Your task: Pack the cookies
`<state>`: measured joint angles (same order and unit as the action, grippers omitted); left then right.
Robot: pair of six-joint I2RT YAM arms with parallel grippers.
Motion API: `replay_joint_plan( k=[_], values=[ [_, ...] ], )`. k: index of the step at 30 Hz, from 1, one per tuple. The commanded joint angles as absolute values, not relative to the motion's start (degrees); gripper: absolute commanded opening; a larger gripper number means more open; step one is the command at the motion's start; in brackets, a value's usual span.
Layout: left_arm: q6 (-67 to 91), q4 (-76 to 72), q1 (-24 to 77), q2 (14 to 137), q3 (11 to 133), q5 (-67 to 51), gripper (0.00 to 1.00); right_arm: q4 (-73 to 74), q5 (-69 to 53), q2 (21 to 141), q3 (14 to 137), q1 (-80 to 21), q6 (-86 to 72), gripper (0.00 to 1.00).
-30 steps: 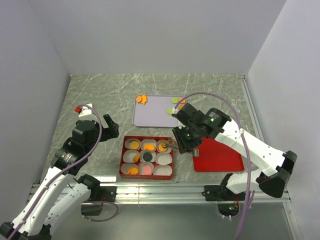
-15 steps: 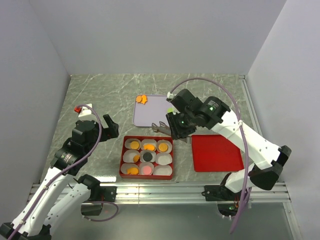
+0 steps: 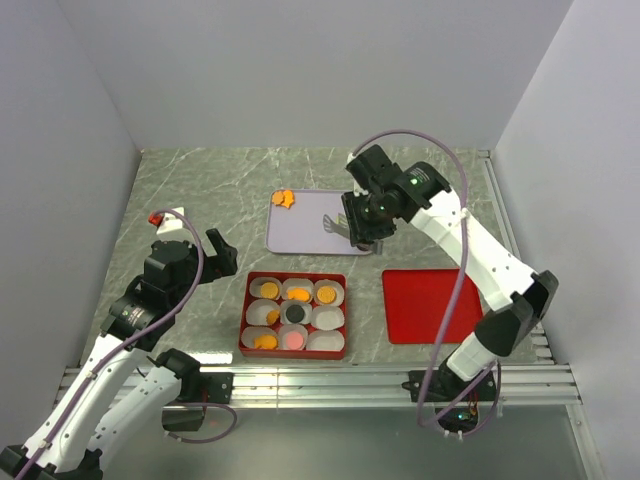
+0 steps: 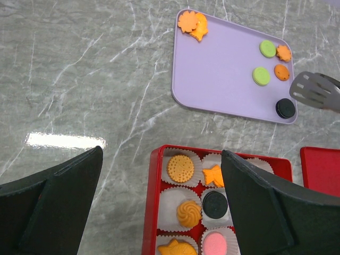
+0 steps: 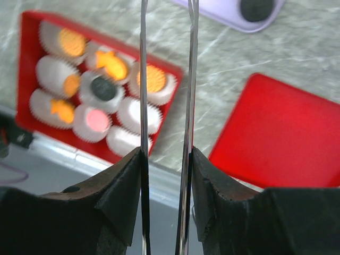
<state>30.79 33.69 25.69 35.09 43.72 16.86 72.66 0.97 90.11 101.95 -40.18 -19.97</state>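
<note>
The red box holds white paper cups, several with cookies: orange ones, a black one and a pink one. Loose cookies lie on the lavender tray: an orange pair, two green, two small orange and a black one. My right gripper is shut on metal tongs, whose empty tips hang over the tray's near right corner by the black cookie. My left gripper is open and empty, left of the box.
A flat red lid lies right of the box. Grey walls close in the left, back and right sides. The table's metal front rail runs just below the box.
My right arm has lifted the tongs from the box's top right cup and swung back to the lavender tray. An orange cookie stays in that cup. The left arm has not moved.
</note>
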Motion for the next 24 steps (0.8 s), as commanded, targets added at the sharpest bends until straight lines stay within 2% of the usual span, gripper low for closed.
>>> replay_joint_plan(
  k=[1,24],
  values=[
    [30.50,32.52,25.75,34.72,44.30,17.84,0.99,72.16,4.12,92.28,104.33,-37.97,-18.90,0.46],
    [30.67,32.61,25.84,35.50,44.21,18.11,0.99,70.22,5.71,108.72,108.10,-35.68,-19.95,0.47]
  ],
)
